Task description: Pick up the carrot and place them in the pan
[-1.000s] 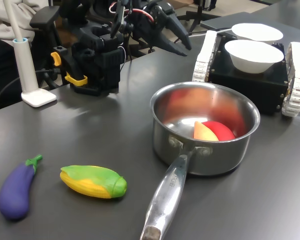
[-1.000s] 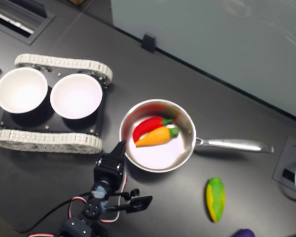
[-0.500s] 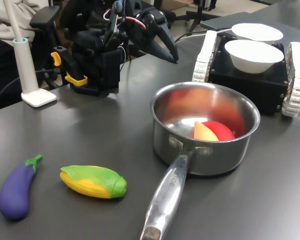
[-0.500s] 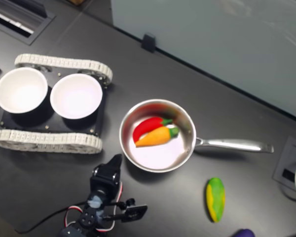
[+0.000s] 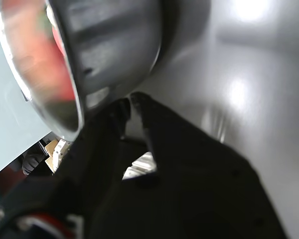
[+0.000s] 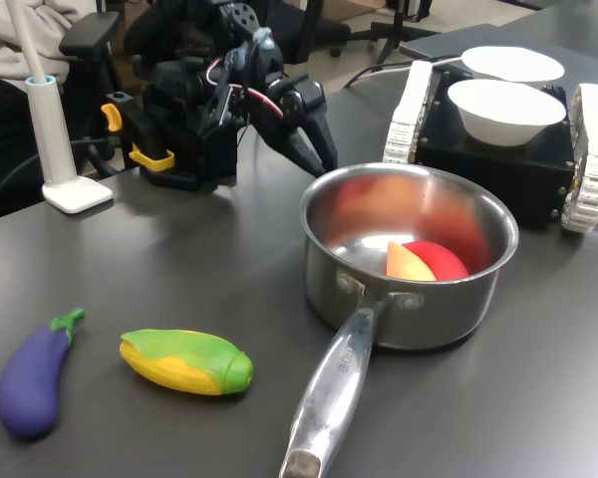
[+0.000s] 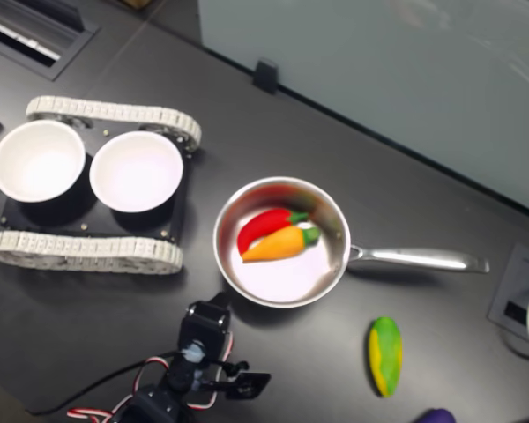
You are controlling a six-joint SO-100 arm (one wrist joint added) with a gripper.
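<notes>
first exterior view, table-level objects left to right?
Eggplant → corn → pan, carrot inside → white bowl on the tracked base.

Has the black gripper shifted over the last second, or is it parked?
Yes. In the first exterior view the black gripper has come down toward the table, its tips now beside the far rim of the shiny steel saucepan; earlier it was raised higher.
</notes>
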